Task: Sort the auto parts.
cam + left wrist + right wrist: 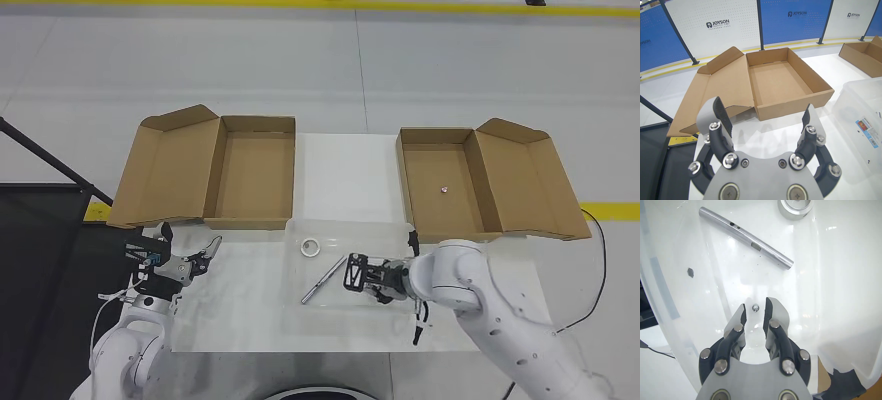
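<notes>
right pincer (350,273) (756,303): inside the clear bin (390,228) (668,294), low over its floor. Fingers (768,311) spread a little, one on each side of the small screw (755,308), with a gap showing on both sides, so not pinching.
small screw: on the bin floor, right between the right pincer's fingertips.
metal rod (322,282) (745,237): lies flat and diagonal on the bin floor, beyond the right pincer and apart from it. Two small holes and a flat notch along its length.
metal ring (311,247) (794,207): round silver part on the bin floor, near the rod's end but not touching it.
left pincer (190,238) (762,105): fingers spread wide, holding nothing. It hovers over the counter (345,170) (772,136) near its left edge, just in front of the left box (255,170) (780,79).
left box: open cardboard, lid flap folded out flat to the outside.
right box (440,160) (857,55): open cardboard, flap folded out the other way. One small part (443,187) sits on its floor.
clear bin: on the counter in front of the two boxes, between them.
</notes>
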